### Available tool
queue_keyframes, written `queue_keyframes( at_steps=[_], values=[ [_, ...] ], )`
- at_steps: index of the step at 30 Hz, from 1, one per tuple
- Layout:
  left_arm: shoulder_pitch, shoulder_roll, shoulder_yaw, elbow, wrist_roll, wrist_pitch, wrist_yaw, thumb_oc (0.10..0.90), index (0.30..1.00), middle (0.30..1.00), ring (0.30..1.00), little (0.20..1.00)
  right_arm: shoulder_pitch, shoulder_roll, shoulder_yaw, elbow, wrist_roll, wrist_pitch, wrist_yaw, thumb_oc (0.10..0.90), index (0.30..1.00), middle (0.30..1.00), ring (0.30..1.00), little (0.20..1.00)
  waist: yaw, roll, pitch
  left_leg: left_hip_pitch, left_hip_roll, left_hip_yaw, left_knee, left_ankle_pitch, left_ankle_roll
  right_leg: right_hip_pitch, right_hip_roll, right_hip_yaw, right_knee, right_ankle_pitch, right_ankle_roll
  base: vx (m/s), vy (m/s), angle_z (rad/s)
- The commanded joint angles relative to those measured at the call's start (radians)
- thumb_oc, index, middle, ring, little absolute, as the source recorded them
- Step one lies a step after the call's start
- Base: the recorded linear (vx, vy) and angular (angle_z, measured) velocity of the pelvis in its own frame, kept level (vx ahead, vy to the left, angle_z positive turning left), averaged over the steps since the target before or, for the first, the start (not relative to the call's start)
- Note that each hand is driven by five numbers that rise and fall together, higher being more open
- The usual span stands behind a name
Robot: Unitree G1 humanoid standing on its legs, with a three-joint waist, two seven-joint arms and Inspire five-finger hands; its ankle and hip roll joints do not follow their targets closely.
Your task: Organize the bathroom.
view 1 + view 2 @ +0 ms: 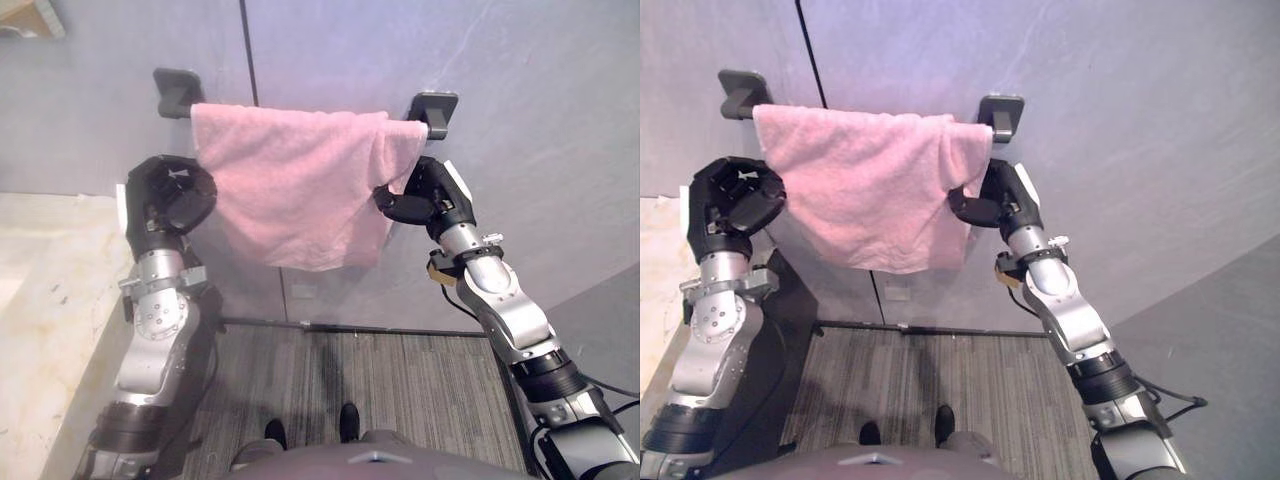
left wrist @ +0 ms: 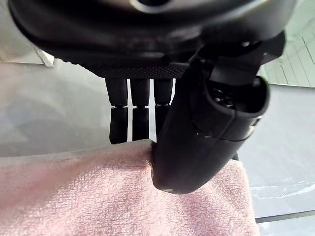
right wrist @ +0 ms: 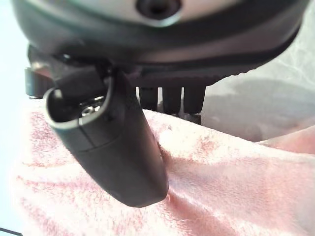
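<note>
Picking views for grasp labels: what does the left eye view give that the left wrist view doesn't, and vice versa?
Left eye view alone: the towel bar with its two dark wall brackets, the whole pink towel draped over it, the right hand at its right edge, and a pale countertop. Left wrist view alone: the left hand's thumb pressed onto the cloth, its fingers behind the edge. Both: left hand and towel.

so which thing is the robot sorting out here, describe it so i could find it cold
Look at the grey wall ahead of the robot, where a dark rail runs between two black brackets. Draped over that rail is a pink towel, hanging lower toward the middle. The left hand and right hand each pinch one of its side edges, and it is the only soft, coloured thing there.
</note>
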Motion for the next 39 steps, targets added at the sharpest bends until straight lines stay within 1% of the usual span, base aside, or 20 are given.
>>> queue_keyframes(
  at_steps=[1, 8, 12, 18, 22, 25, 26, 27, 28, 30, 31, 34, 35, 37, 38, 39],
  values=[
    [-0.037, 0.063, 0.038, 0.012, 0.053, -0.088, 0.004, 0.4, 0.3, 0.3, 0.3, 0.3, -0.033, -0.008, -0.071, 0.01, -0.048, -0.09, -0.031, 0.4, 0.3, 0.3, 0.3, 0.3, 0.011, -0.004, -0.091, 0.027, -0.013, -0.018, 0.001, -0.067, 0.018, 0.062, -0.001, -0.011, -0.006, -0.07, 0.079, 0.0, 0.0, 0.0],
    [-0.025, 0.055, 0.044, 0.013, 0.065, -0.094, 0.017, 0.4, 0.3, 0.3, 0.3, 0.3, 0.001, -0.001, -0.106, 0.025, -0.027, -0.077, -0.091, 0.4, 0.3, 0.3, 0.3, 0.3, 0.005, -0.004, -0.089, 0.026, -0.013, -0.018, 0.001, -0.067, 0.018, 0.061, 0.001, -0.007, -0.006, -0.07, 0.079, 0.0, 0.0, 0.0],
    [-0.017, 0.054, 0.04, 0.01, 0.053, -0.093, 0.028, 0.4, 0.3, 0.3, 0.3, 0.3, 0.036, 0.012, -0.121, 0.03, -0.023, -0.091, -0.093, 0.4, 0.3, 0.3, 0.3, 0.3, -0.001, -0.002, -0.084, 0.027, -0.012, -0.014, 0.001, -0.069, 0.02, 0.061, 0.001, -0.002, -0.006, -0.068, 0.08, 0.0, 0.0, 0.0],
    [-0.016, 0.051, 0.041, 0.007, 0.056, -0.097, 0.03, 0.4, 0.3, 0.3, 0.3, 0.3, 0.062, 0.023, -0.132, 0.03, -0.018, -0.08, -0.125, 0.4, 0.3, 0.3, 0.3, 0.3, -0.008, 0.0, -0.084, 0.026, -0.012, -0.012, 0.001, -0.068, 0.02, 0.058, 0.003, 0.002, -0.006, -0.067, 0.079, 0.0, 0.0, 0.0],
    [-0.019, 0.051, 0.034, 0.0, 0.059, -0.086, 0.035, 0.4, 0.3, 0.3, 0.3, 0.3, 0.072, 0.028, -0.131, 0.023, -0.016, -0.091, -0.113, 0.4, 0.3, 0.3, 0.3, 0.3, -0.011, 0.001, -0.084, 0.027, -0.012, -0.008, 0.001, -0.068, 0.021, 0.057, 0.003, 0.003, -0.006, -0.066, 0.08, 0.0, 0.0, 0.0],
    [-0.026, 0.05, 0.027, 0.003, 0.06, -0.082, 0.039, 0.4, 0.3, 0.3, 0.3, 0.3, 0.061, 0.03, -0.121, 0.023, -0.012, -0.088, -0.127, 0.4, 0.3, 0.3, 0.3, 0.3, -0.011, 0.002, -0.082, 0.028, -0.013, -0.008, 0.001, -0.068, 0.022, 0.057, 0.004, 0.006, -0.006, -0.065, 0.079, 0.0, 0.0, 0.0],
    [-0.03, 0.05, 0.021, 0.011, 0.064, -0.083, 0.037, 0.4, 0.3, 0.3, 0.3, 0.3, 0.058, 0.035, -0.115, 0.027, -0.007, -0.097, -0.116, 0.4, 0.3, 0.3, 0.3, 0.3, -0.011, 0.002, -0.083, 0.028, -0.013, -0.009, 0.001, -0.069, 0.022, 0.058, 0.004, 0.004, -0.006, -0.066, 0.079, 0.0, 0.0, 0.0],
    [-0.029, 0.05, 0.021, 0.01, 0.066, -0.082, 0.036, 0.4, 0.3, 0.3, 0.3, 0.3, 0.057, 0.036, -0.113, 0.024, -0.003, -0.097, -0.114, 0.546, 0.519, 0.519, 0.519, 0.519, -0.01, 0.002, -0.083, 0.028, -0.013, -0.008, 0.001, -0.068, 0.022, 0.058, 0.004, 0.003, -0.006, -0.066, 0.079, 0.0, 0.0, 0.0],
    [-0.028, 0.049, 0.02, 0.01, 0.072, -0.08, 0.036, 0.43, 0.345, 0.345, 0.345, 0.345, 0.056, 0.037, -0.11, 0.018, 0.006, -0.09, -0.111, 0.8, 0.9, 0.9, 0.9, 0.9, -0.01, 0.002, -0.083, 0.028, -0.014, -0.009, 0.001, -0.068, 0.022, 0.058, 0.004, 0.004, -0.006, -0.066, 0.079, 0.0, 0.0, 0.0],
    [-0.027, 0.05, 0.019, 0.013, 0.07, -0.074, 0.037, 0.69, 0.735, 0.735, 0.735, 0.735, 0.052, 0.041, -0.105, 0.017, 0.005, -0.084, -0.106, 0.8, 0.9, 0.9, 0.9, 0.9, -0.008, 0.002, -0.083, 0.029, -0.014, -0.008, 0.001, -0.068, 0.021, 0.059, 0.003, 0.002, -0.006, -0.066, 0.079, 0.0, 0.0, 0.0],
    [-0.026, 0.049, 0.016, 0.019, 0.071, -0.072, 0.04, 0.8, 0.9, 0.9, 0.9, 0.9, 0.05, 0.04, -0.102, 0.021, 0.0, -0.09, -0.107, 0.8, 0.9, 0.9, 0.9, 0.9, -0.008, 0.002, -0.083, 0.028, -0.013, -0.008, 0.001, -0.067, 0.021, 0.059, 0.004, 0.001, -0.006, -0.065, 0.079, 0.0, 0.0, 0.0],
    [-0.023, 0.044, 0.013, 0.029, 0.074, -0.064, 0.037, 0.8, 0.9, 0.9, 0.9, 0.9, 0.058, 0.042, -0.106, 0.022, -0.006, -0.101, -0.104, 0.8, 0.9, 0.9, 0.9, 0.9, -0.008, 0.001, -0.084, 0.026, -0.013, -0.007, 0.001, -0.067, 0.021, 0.057, 0.003, 0.0, -0.006, -0.066, 0.079, 0.0, 0.0, 0.0],
    [-0.019, 0.043, 0.013, 0.031, 0.072, -0.06, 0.035, 0.8, 0.9, 0.9, 0.9, 0.9, 0.064, 0.038, -0.109, 0.02, -0.015, -0.114, -0.11, 0.8, 0.9, 0.9, 0.9, 0.9, -0.008, 0.001, -0.084, 0.025, -0.013, -0.007, 0.001, -0.066, 0.021, 0.055, 0.003, 0.0, -0.006, -0.065, 0.079, 0.0, 0.0, 0.0],
    [-0.01, 0.039, 0.011, 0.036, 0.061, -0.05, 0.034, 0.8, 0.9, 0.9, 0.9, 0.9, 0.075, 0.041, -0.112, 0.016, -0.06, -0.132, -0.136, 0.8, 0.9, 0.9, 0.9, 0.9, -0.008, 0.002, -0.084, 0.023, -0.013, -0.007, 0.001, -0.067, 0.022, 0.054, 0.003, 0.0, -0.006, -0.065, 0.079, 0.0, 0.0, 0.0],
    [0.001, 0.032, 0.008, 0.047, 0.039, -0.046, 0.024, 0.8, 0.9, 0.9, 0.9, 0.9, 0.088, 0.046, -0.118, 0.019, -0.093, -0.147, -0.168, 0.8, 0.9, 0.9, 0.9, 0.9, -0.009, 0.003, -0.083, 0.023, -0.013, -0.006, 0.001, -0.067, 0.023, 0.054, 0.003, 0.0, -0.006, -0.065, 0.079, 0.0, 0.0, 0.0],
    [0.003, 0.03, 0.006, 0.051, 0.035, -0.047, 0.022, 0.8, 0.9, 0.9, 0.9, 0.9, 0.091, 0.047, -0.12, 0.019, -0.101, -0.15, -0.174, 0.8, 0.9, 0.9, 0.9, 0.9, -0.009, 0.003, -0.083, 0.023, -0.013, -0.005, 0.001, -0.067, 0.023, 0.053, 0.003, 0.0, -0.006, -0.065, 0.079, 0.0, 0.0, 0.0]
  ],
)
